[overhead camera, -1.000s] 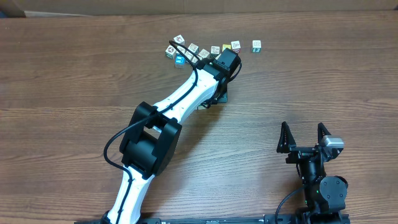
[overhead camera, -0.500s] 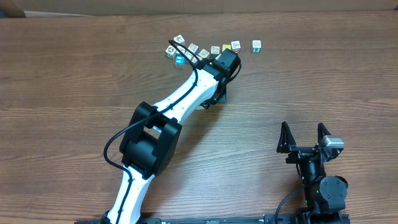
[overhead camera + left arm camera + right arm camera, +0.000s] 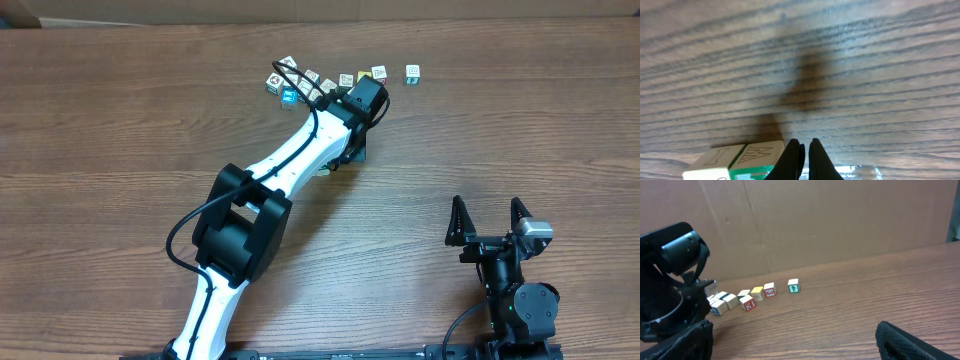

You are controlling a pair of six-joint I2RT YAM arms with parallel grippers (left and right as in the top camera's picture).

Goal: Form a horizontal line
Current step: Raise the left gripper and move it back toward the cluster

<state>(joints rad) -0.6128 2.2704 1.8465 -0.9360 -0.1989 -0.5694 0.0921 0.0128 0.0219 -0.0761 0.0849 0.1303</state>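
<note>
Cubes (image 3: 379, 72) on wooden table (image 3: 100, 150) (cardboard wall (image 3: 815, 220) behind).

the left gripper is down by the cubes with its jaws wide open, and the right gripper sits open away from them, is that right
Not quite: the left gripper is shut, not wide open; the left wrist view shows its jaws pressed together. It is down by the cubes, and the right gripper does sit open, away from them.
</note>
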